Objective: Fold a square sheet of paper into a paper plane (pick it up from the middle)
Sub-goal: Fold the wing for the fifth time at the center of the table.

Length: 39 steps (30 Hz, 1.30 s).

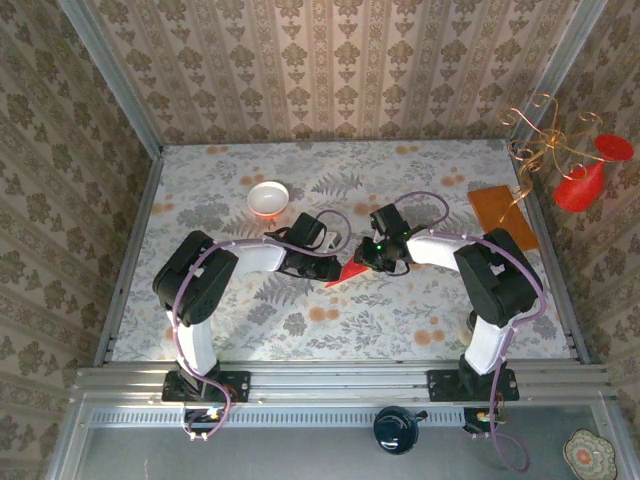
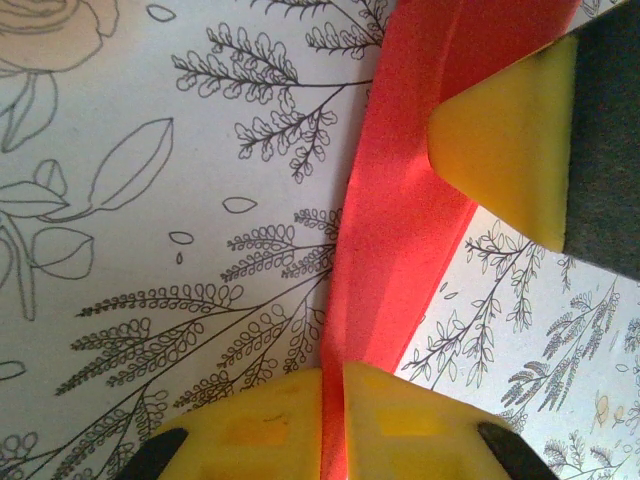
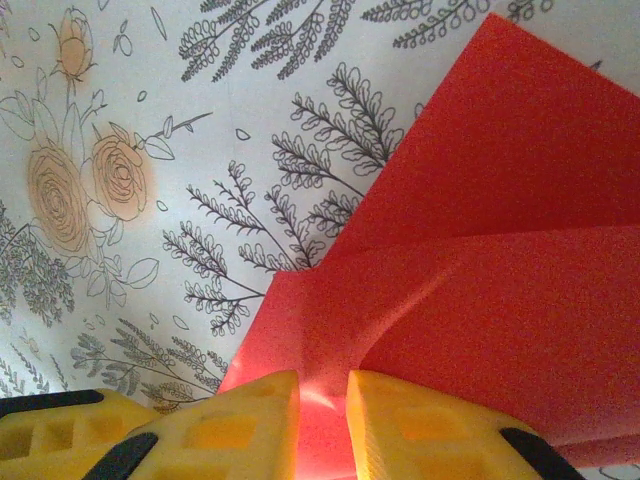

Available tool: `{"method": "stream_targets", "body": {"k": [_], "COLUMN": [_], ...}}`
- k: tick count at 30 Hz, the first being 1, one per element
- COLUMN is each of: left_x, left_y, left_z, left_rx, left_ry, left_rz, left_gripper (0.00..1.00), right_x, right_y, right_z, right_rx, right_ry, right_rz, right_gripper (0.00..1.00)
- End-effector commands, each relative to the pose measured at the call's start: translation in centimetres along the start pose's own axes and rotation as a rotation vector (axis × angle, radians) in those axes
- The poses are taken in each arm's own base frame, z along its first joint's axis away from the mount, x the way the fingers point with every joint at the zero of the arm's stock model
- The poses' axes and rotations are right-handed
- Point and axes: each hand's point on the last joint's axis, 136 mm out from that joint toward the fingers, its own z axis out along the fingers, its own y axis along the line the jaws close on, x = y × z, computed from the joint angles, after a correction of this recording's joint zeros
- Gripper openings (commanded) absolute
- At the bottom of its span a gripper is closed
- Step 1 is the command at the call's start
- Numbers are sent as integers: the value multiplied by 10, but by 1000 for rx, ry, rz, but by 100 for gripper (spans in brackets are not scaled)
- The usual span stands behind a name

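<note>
The square sheet of paper (image 1: 343, 274) is bright red and folded into layers with a pointed tip that pokes out to the lower left, at the middle of the table. My left gripper (image 1: 336, 262) and right gripper (image 1: 362, 258) meet over it. In the left wrist view the left gripper (image 2: 333, 400) is shut on a narrow folded edge of the paper (image 2: 400, 230), and a yellow fingertip (image 2: 510, 140) of the right gripper rests on the strip. In the right wrist view the right gripper (image 3: 322, 410) is partly open over the paper (image 3: 500, 300), which fans out in creased flaps.
A small white bowl (image 1: 268, 198) stands behind the left arm. An orange-brown board (image 1: 503, 215) lies at the right back edge, beside red ornaments on gold wire (image 1: 580, 180). The floral tablecloth (image 1: 400, 320) lies flat in front of the grippers.
</note>
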Motion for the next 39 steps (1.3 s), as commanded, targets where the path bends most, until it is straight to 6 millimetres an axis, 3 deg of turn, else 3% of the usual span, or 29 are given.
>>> {"method": "stream_targets", "body": {"k": [1,6,13,17,23,29,39], "left_x": [28,22,-12,-21,-20,-21,-13], "left_y": [24,17,-8,-18,-39,-39,-31], "left_z": [11,5,-34,-48,-33,-12,4], "left_rx": [-80,-65,-60,-54,9,36,34], "left_ry": [94,82,-48,-95,-67,-24,25], "left_rz": [-66,-60,-16,1,14,-20,-50], "left_gripper": [15,16,24,25,18,11,10], "right_x": [11,12,7,7,8,7,6], "right_y": [-27,-27,-15,-14,-15,-13,-10], "right_z": [4,5,2,2,3,2,1], "right_rx": [75,58,17,12,12,6,0], "right_ry": [26,29,23,27,31,30,27], "right_rz": [26,12,-20,-24,-21,-24,-28], "right_gripper": [25,25,25,25,25,25,25]}}
